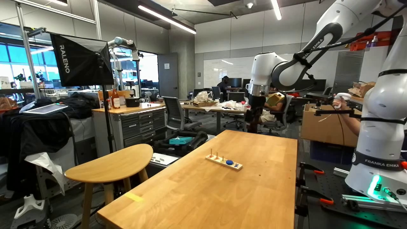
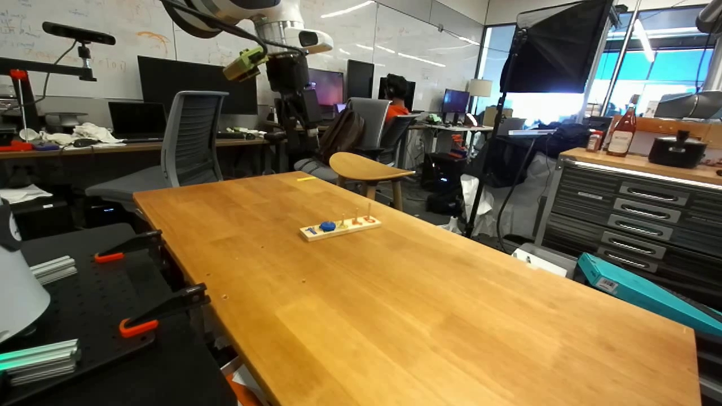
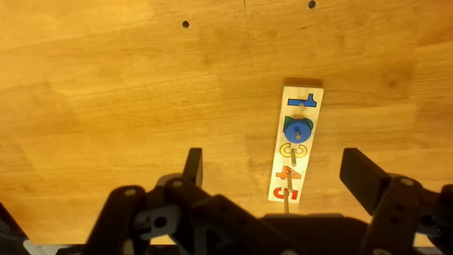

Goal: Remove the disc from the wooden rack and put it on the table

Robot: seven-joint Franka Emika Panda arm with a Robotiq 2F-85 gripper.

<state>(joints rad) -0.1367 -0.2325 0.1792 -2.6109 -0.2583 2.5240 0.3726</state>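
The wooden rack [image 3: 308, 148] is a pale strip with painted numbers 1 to 5 and a peg at each. It lies flat on the table [image 3: 124, 117]. The blue disc [image 3: 292, 134] sits on the peg at number 2. The rack [image 1: 219, 160] and the disc [image 1: 229, 162] also show in an exterior view. In another exterior view, the rack [image 2: 316, 236] and disc [image 2: 327, 226] are near the middle of the table [image 2: 366, 293]. My gripper [image 3: 272, 152] is open and empty, its fingers spread wide. It [image 1: 253, 125] hangs high above the rack.
A smaller wooden stool [image 1: 111, 163] stands beside the table's long side. Clamps [image 2: 163, 316] with orange tips hold the robot-side edge. A teal box [image 2: 637, 293] lies beyond the far edge.
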